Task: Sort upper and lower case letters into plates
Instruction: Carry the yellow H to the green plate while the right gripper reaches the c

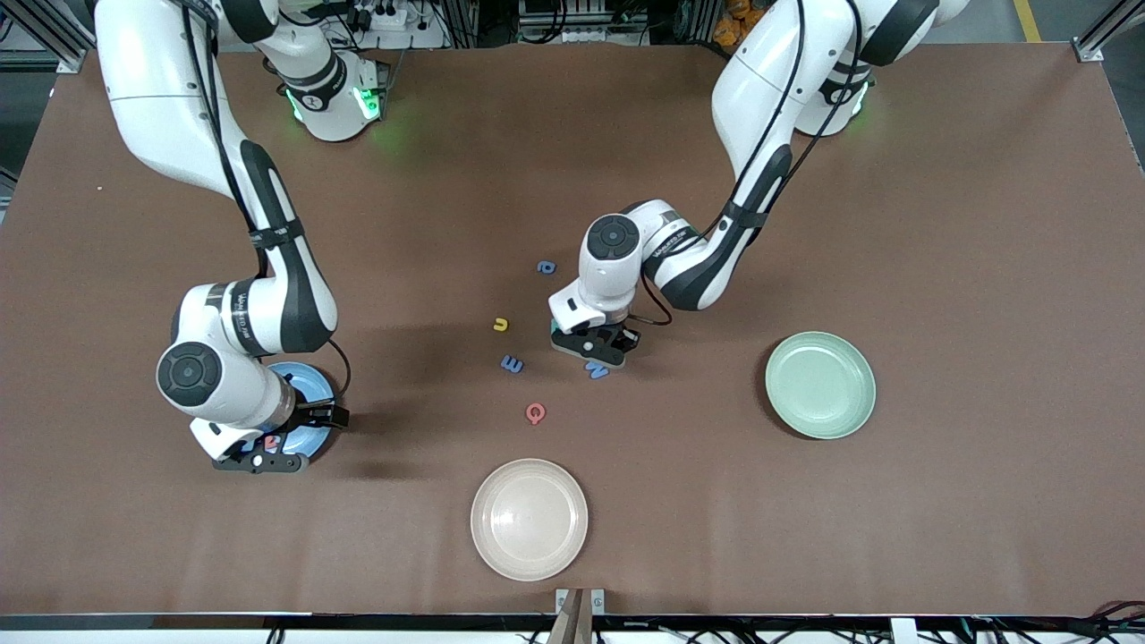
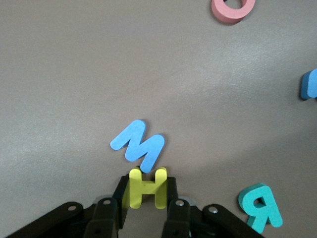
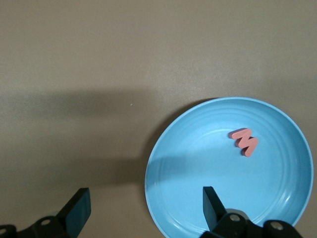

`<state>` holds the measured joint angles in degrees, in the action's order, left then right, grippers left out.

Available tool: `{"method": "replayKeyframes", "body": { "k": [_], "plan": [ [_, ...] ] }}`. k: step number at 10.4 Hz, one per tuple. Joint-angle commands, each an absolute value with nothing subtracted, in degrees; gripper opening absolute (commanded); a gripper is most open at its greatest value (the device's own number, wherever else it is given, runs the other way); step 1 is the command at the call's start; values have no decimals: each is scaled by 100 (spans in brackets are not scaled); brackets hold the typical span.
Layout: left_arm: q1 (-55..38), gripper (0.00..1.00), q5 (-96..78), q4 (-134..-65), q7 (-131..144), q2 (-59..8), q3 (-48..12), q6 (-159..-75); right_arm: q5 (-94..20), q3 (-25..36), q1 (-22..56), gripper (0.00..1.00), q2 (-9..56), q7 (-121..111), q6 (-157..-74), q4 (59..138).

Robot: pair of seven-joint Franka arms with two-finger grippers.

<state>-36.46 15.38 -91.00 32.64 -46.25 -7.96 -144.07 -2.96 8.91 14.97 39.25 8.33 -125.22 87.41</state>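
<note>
My left gripper [image 1: 595, 347] is down at the table's middle, shut on a yellow H [image 2: 147, 187] with a finger against each of its sides. A blue M [image 2: 138, 145] touches the H's top, and a teal R [image 2: 260, 206] lies beside the gripper. A red Q [image 1: 535, 412], a blue letter [image 1: 512, 363], a yellow u [image 1: 501, 325] and a blue a [image 1: 547, 266] lie loose nearby. My right gripper [image 3: 146, 208] hangs open over the rim of the blue plate [image 3: 198, 163], which holds one red letter [image 3: 244, 141]. The mint plate [image 1: 820, 385] holds nothing.
A cream-white plate [image 1: 529, 519] sits near the table's front edge, nearer to the camera than the letters. The mint plate lies toward the left arm's end, the blue plate [image 1: 309, 386] toward the right arm's end, partly under the right wrist.
</note>
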Motion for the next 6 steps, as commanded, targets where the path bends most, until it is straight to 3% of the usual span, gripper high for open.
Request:
{"method": "replayKeyframes", "body": {
  "k": [1,3,6],
  "plan": [
    [-3639,0,1670,-9018,3628,-4720,-782,-14370,-396,642,1537,100,3604,870,-12341,8991],
    [-3630,0,1618,-9018,3797,-4615,-791,-14118,-396,642,1809,100,3315,1115,-12349,9324],
    [-3612,0,1328,-8982,3736,-4115,-826,-12608,-396,642,2677,100,3270,2499,-12593,9666]
  ]
}}
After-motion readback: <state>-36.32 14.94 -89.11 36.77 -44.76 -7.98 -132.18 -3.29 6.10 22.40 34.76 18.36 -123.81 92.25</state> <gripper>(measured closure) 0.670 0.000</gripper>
